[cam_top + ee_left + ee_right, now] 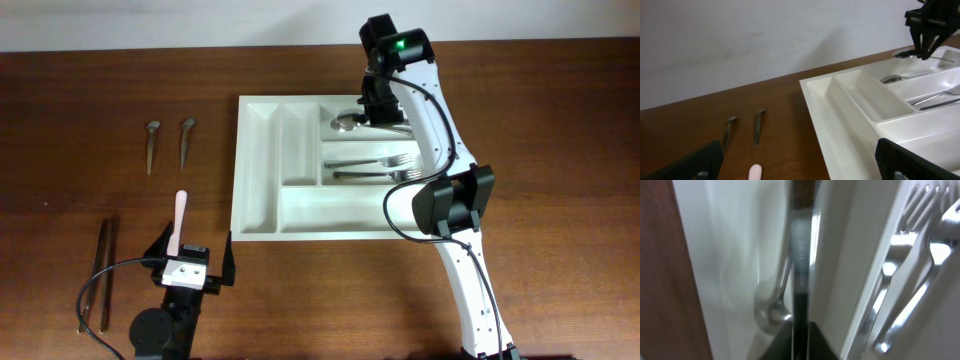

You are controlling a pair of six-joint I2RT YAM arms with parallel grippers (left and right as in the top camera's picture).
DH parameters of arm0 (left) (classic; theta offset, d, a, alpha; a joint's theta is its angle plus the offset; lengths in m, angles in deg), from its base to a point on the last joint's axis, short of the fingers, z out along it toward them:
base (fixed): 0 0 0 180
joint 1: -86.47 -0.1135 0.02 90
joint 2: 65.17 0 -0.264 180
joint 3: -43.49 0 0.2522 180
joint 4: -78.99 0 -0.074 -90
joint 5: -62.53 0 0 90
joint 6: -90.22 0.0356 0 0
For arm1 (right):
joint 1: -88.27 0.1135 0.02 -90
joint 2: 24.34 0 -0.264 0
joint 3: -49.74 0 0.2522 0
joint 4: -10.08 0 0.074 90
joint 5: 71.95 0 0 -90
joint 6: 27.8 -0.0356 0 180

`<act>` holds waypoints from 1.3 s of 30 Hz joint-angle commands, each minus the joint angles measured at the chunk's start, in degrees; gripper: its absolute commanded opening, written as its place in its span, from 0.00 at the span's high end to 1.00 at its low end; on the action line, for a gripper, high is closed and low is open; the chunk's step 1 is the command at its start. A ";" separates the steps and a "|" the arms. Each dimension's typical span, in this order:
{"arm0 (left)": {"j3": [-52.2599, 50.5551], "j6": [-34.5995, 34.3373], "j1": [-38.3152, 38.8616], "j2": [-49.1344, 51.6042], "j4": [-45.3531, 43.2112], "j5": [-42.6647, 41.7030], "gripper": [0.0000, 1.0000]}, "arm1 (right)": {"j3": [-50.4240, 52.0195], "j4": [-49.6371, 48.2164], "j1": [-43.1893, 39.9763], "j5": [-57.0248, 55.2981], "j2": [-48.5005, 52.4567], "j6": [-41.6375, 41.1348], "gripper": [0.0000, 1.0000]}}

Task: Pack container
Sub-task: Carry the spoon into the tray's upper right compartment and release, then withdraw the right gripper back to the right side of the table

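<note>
overhead / cutlery tray: I see the white cutlery tray (258,170) at the centre of the frame, flat on the brown table (80,80).
overhead / right gripper: my right gripper (378,115) hangs over the tray's top long compartment, just beside a spoon (345,122) lying there. I cannot tell from here whether it is clenched or released.
overhead / forks: the forks (375,165) lie in the middle long compartment.
overhead / left gripper: my left gripper (197,242) sits at lower left, off the tray. Its jaws are spread wide and grasp nothing, and a pink-handled utensil (179,210) lies between them.
overhead / loose cutlery: two small spoons (152,142) lie at upper left and dark sticks (110,270) at far lower left.
left wrist / tray: its rim (812,87) runs across the right half of the frame, with the spoon (892,78) in a far compartment.
left wrist / right gripper: it is at upper right (925,50), low over the tray.
left wrist / fingers: my fingers (695,162) stand far apart, and the pink tip (755,172) shows at the bottom edge between them.
right wrist / view: it is blurred. The spoon (771,311) is at lower centre and the forks (900,280) are at right. I cannot identify the dark narrow shape running down the middle.
</note>
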 commanded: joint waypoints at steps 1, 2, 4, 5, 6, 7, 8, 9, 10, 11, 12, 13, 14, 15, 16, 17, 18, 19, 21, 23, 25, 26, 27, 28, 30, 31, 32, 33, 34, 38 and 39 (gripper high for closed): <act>-0.33 -0.70 -0.37 -0.55 0.13 0.22 0.01 | 0.37 -0.35 -0.11 -3.58 0.37 0.02 0.76; -0.33 -0.70 -0.37 -0.55 0.13 0.22 0.01 | 0.37 -0.85 -0.13 -4.52 0.37 1.31 0.69; -0.33 -0.70 -0.37 -0.55 0.13 0.22 0.01 | 0.37 -2.25 -0.35 -5.66 0.37 4.81 0.55; -0.33 -0.70 -0.37 -0.55 0.13 0.22 0.01 | 0.37 -2.97 -0.48 -5.99 0.37 6.58 0.51; -0.33 -0.70 -0.37 -0.55 0.13 0.22 0.01 | 0.37 -3.50 -0.63 -6.05 0.37 7.89 0.48; -0.33 -0.70 -0.37 -0.55 0.13 0.22 0.01 | 0.35 -4.04 -0.85 -5.99 0.37 9.09 0.46; -0.33 -0.70 -0.37 -0.55 0.13 0.22 0.01 | 0.33 -4.79 -1.14 -5.99 0.35 10.67 0.42; -0.33 -0.70 -0.37 -0.55 0.13 0.22 0.01 | 0.26 -5.42 -1.27 -5.97 0.33 12.11 0.40; -0.33 -0.70 -0.37 -0.55 0.13 0.22 0.01 | -0.09 -6.29 -1.57 -5.99 0.26 14.88 0.39; -0.33 -0.70 -0.37 -0.55 0.13 0.22 0.01 | -0.52 -7.04 -1.95 -6.01 0.09 17.53 0.36; -0.33 -0.70 -0.37 -0.55 0.13 0.22 0.01 | -1.18 -7.82 -2.32 -6.03 -0.09 20.59 0.34; -0.33 -0.70 -0.37 -0.55 0.13 0.22 0.01 | -2.03 -8.59 -2.75 -6.21 -0.26 24.26 0.31; -0.33 -0.70 -0.37 -0.55 0.15 0.22 0.01 | -2.99 -9.20 -3.30 -6.86 -0.63 28.20 0.29; -0.33 -0.70 -0.37 -0.55 0.15 0.22 0.01 | -4.17 -9.60 -4.07 -8.37 -1.20 32.94 0.24; -0.33 -0.70 -0.37 -0.55 0.13 0.22 0.01 | -5.22 -9.64 -4.76 -9.99 -1.86 36.63 0.19; -0.33 -0.70 -0.37 -0.55 0.13 0.22 0.01 | -6.38 -9.64 -5.51 -11.80 -2.51 40.52 0.16; -0.33 -0.70 -0.37 -0.55 0.13 0.22 0.01 | -7.72 -9.64 -6.36 -13.49 -3.21 44.98 0.09; -0.33 -0.70 -0.37 -0.55 0.13 0.22 0.01 | -9.97 -9.53 -7.78 -14.84 -4.31 53.48 0.01; -0.33 -0.70 -0.37 -0.55 0.13 0.22 0.01 | -12.52 -9.44 -9.55 -14.49 -5.53 65.77 0.01; -0.33 -0.70 -0.37 -0.55 0.13 0.22 0.01 | -14.27 -8.63 -11.45 -12.90 -7.65 80.04 0.01; -0.33 -0.70 -0.37 -0.55 0.13 0.22 0.01 | -14.29 -7.43 -13.14 -12.31 -10.47 91.41 0.01; -0.33 -0.70 -0.37 -0.55 0.15 0.22 0.01 | -14.29 -6.43 -14.03 -12.44 -11.98 97.07 0.01; -0.33 -0.70 -0.37 -0.55 0.15 0.22 0.01 | -14.29 -5.11 -14.93 -12.44 -13.29 101.50 0.01; -0.33 -0.70 -0.37 -0.55 0.13 0.22 0.01 | -14.29 -4.00 -15.63 -12.41 -14.21 103.62 0.01; -0.33 -0.70 -0.37 -0.55 0.13 0.22 0.01 | -14.29 -0.17 -17.40 -12.46 -16.15 106.31 0.01; -0.33 -0.70 -0.37 -0.55 0.13 0.22 0.01 | -14.29 2.73 -18.56 -12.59 -17.07 106.62 0.01; -0.33 -0.70 -0.37 -0.55 0.13 0.22 0.01 | -14.29 5.68 -19.63 -12.66 -17.75 106.60 0.01; -0.33 -0.70 -0.37 -0.55 0.13 0.22 0.01 | -14.12 7.06 -20.94 -12.52 -18.27 106.22 0.01; -0.33 -0.70 -0.37 -0.55 0.13 0.22 0.01 | -13.46 7.06 -21.84 -11.06 -18.84 105.66 0.01; -0.33 -0.70 -0.37 -0.55 0.15 0.22 0.01 | -12.87 7.06 -25.49 -6.45 -21.07 104.85 0.01; -0.33 -0.70 -0.37 -0.55 0.13 0.22 0.01 | -12.81 7.06 -26.08 -5.14 -21.64 104.91 0.01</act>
